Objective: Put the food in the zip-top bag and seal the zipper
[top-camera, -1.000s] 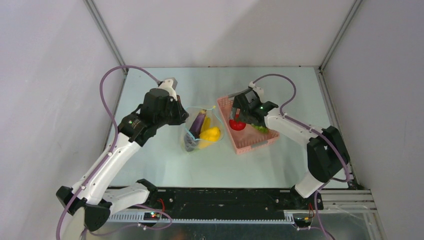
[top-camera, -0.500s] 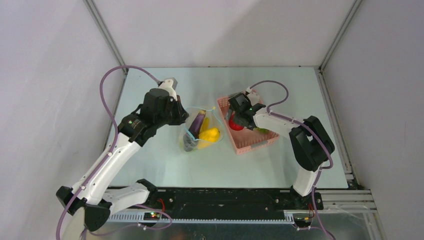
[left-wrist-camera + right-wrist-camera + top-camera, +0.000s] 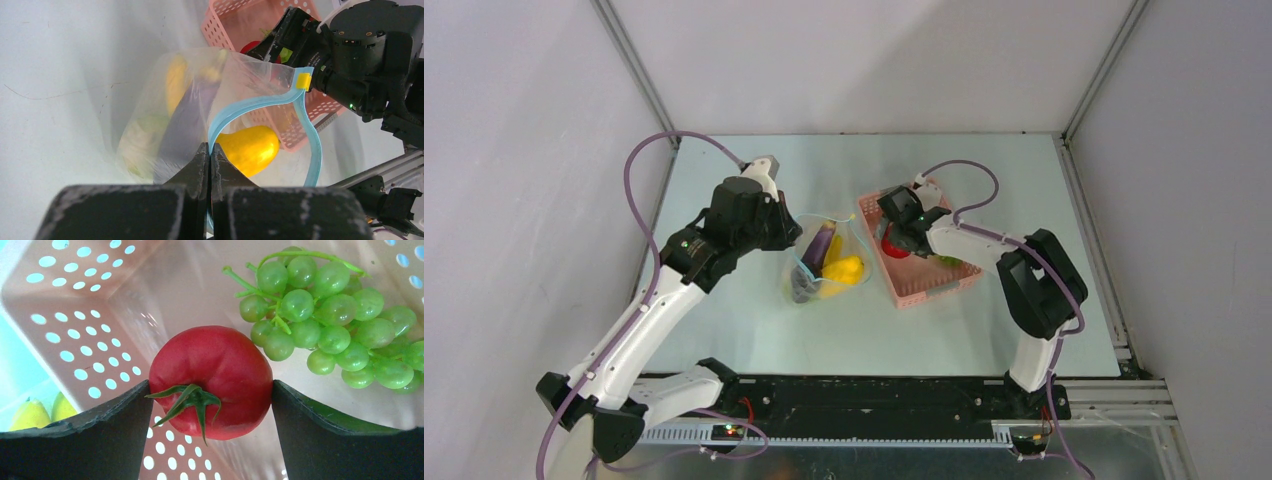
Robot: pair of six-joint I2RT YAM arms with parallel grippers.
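Note:
The clear zip-top bag point(image 3: 824, 262) lies left of the pink basket point(image 3: 924, 285) with its mouth held open. Inside it are a yellow piece point(image 3: 250, 147), a dark purple piece point(image 3: 185, 125), a banana point(image 3: 176, 82) and pale green cabbage point(image 3: 140, 135). My left gripper point(image 3: 210, 150) is shut on the light blue zipper point(image 3: 260, 102) at the near rim. My right gripper point(image 3: 210, 385) reaches down into the basket, its two fingers touching both sides of the red tomato point(image 3: 215, 365), which rests on the basket floor. Green grapes point(image 3: 325, 315) lie just beyond it.
The basket's perforated wall point(image 3: 75, 340) rises close to the right gripper's left finger. The bag's open mouth faces the basket. Metal frame posts point(image 3: 634, 70) stand at the table's back corners, and cables loop over both arms.
The right gripper has dropped lower into the basket and its fingers have narrowed onto the tomato. The left arm and the bag have stayed still.

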